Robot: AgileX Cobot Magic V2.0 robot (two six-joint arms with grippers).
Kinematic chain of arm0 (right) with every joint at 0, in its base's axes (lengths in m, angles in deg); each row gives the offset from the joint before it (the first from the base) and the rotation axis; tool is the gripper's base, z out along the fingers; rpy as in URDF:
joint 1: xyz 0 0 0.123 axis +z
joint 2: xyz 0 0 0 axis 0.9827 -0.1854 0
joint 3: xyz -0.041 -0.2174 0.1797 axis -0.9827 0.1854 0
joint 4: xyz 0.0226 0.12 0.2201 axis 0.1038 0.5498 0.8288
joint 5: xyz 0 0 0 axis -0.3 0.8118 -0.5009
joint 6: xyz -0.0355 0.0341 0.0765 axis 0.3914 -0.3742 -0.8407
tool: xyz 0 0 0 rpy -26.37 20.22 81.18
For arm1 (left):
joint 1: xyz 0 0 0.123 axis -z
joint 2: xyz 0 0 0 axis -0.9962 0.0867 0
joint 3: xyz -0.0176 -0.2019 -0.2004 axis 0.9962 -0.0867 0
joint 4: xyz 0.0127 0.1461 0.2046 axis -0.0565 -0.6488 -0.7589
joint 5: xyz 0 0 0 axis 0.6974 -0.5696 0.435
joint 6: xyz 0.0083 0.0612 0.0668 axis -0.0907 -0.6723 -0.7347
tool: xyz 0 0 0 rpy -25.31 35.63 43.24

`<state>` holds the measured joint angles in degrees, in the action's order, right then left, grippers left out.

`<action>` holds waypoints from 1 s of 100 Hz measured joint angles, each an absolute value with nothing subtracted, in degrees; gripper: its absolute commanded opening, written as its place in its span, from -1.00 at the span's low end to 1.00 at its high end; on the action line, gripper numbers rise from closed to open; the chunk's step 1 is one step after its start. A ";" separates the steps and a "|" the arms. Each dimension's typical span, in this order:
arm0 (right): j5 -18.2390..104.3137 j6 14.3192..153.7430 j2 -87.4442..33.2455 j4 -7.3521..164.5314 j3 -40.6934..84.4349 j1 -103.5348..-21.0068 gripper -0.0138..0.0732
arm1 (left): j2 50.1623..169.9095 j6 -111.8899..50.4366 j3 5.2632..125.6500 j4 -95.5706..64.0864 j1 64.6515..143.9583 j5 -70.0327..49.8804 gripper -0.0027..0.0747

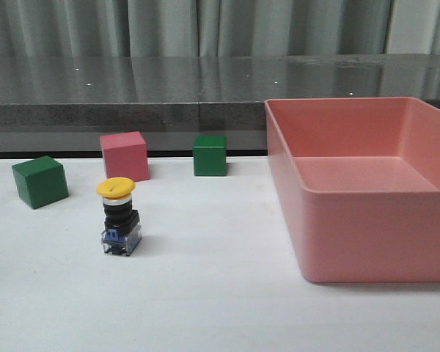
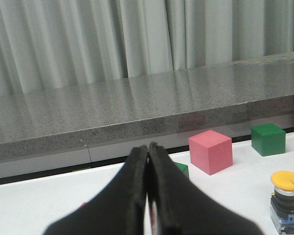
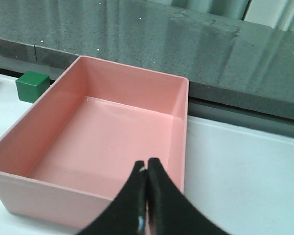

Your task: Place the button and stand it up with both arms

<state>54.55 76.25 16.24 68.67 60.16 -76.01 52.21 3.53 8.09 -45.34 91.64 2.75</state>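
The button (image 1: 119,217) stands upright on the white table, yellow cap on top, blue-and-clear base down, with nothing touching it. In the left wrist view the button (image 2: 286,200) shows at the edge, well off to the side of my left gripper (image 2: 148,149), whose fingers are pressed together and empty. My right gripper (image 3: 146,164) is shut and empty too, hovering over the near wall of the pink bin (image 3: 103,142). Neither arm appears in the front view.
A pink cube (image 1: 124,155) and two green cubes (image 1: 39,181) (image 1: 209,155) sit behind the button. The large pink bin (image 1: 367,220) fills the right side of the table. A grey stone ledge (image 1: 132,92) runs along the back.
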 measured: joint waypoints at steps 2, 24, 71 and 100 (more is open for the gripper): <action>54.55 76.25 16.24 68.67 60.16 -76.01 -0.82 | 52.21 3.53 8.09 -45.34 91.64 2.75 -0.98; 54.55 76.25 16.24 68.55 60.16 -76.01 -0.82 | 52.21 3.53 8.09 -45.34 91.64 2.75 -0.98; 43.84 66.50 31.36 67.53 77.24 -75.26 -0.82 | 52.21 3.53 8.09 -45.34 91.64 2.75 -0.98; 37.12 64.72 31.85 67.44 83.67 -75.26 -0.82 | 52.21 3.53 8.09 -45.34 91.64 3.16 -0.98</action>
